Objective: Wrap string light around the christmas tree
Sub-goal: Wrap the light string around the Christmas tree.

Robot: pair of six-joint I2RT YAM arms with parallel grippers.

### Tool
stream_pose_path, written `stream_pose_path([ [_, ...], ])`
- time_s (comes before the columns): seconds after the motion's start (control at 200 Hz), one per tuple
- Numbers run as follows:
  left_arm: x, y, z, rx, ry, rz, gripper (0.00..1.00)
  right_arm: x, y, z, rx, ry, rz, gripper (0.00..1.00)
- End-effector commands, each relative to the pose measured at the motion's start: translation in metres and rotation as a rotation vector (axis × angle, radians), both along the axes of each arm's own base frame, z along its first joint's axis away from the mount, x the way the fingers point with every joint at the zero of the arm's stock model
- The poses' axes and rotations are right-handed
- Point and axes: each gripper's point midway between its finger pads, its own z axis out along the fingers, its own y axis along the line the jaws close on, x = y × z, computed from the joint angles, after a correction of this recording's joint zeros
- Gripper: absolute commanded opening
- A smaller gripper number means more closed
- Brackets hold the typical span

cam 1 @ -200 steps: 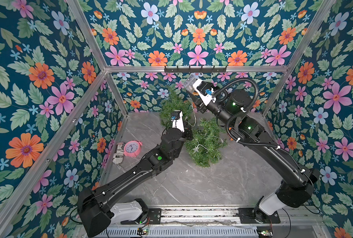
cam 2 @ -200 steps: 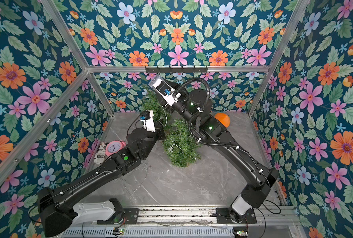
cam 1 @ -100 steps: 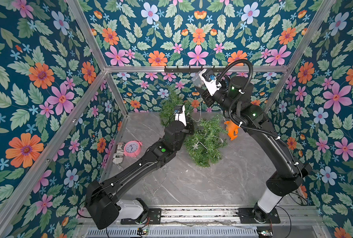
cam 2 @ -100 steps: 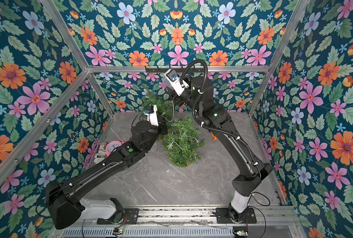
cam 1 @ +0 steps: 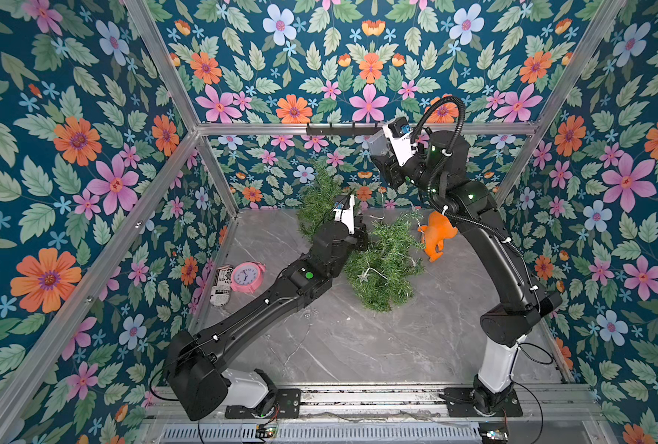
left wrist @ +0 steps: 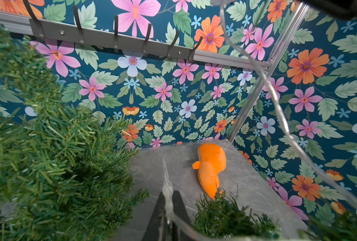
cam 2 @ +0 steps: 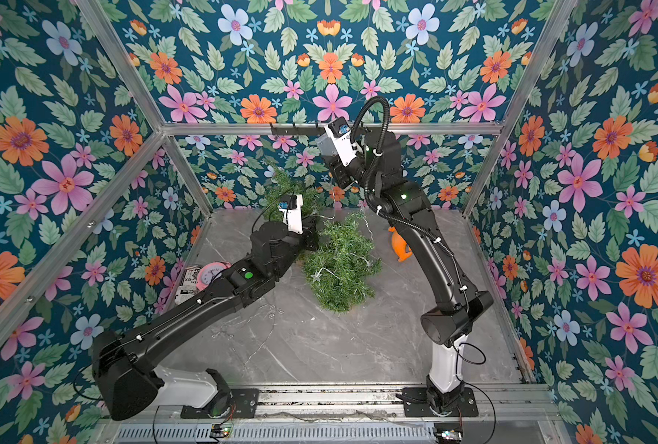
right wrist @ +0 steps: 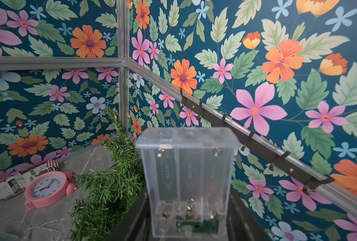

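Left gripper point(left wrist: 168, 194) by tree point(left wrist: 58, 167) pinches string light point(left wrist: 277, 98); right gripper point(right wrist: 189, 194), raised, grips battery box point(right wrist: 186, 162).

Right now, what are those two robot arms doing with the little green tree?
They are putting lights on the christmas tree. The left hand pinches the thin string light right beside the branches. The right hand holds the lights' clear battery box up high, near the row of hooks. Some wire with a little star lies across the tree, so the wrapping looks only partly done.
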Motion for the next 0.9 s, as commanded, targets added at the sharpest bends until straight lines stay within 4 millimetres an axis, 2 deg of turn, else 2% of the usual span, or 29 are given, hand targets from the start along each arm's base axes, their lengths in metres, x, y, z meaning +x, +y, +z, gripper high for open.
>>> stream_pose_path([
  [0.0,0.0,-0.003,0.001,0.012,-0.003,-0.019,0.11,0.001,-0.007,0.011,0.088,0.028,0.011,0.01],
  [0.115,0.0,-0.007,0.001,0.013,-0.001,-0.035,0.11,0.01,-0.02,0.01,0.116,0.057,-0.012,0.01],
  [0.34,0.0,-0.012,0.001,0.018,0.008,-0.056,0.11,0.034,-0.035,-0.015,0.111,0.105,-0.056,0.0],
  [0.475,-0.002,-0.013,0.003,0.013,0.01,-0.066,0.1,0.047,-0.046,-0.026,0.166,0.15,-0.054,0.0],
  [0.66,-0.01,-0.028,0.004,0.017,0.032,-0.163,0.11,0.054,-0.048,-0.043,0.201,0.183,-0.022,0.0],
  [0.895,-0.01,-0.037,-0.001,0.046,0.072,-0.198,0.11,0.063,-0.073,-0.06,0.308,0.217,-0.063,0.0],
])
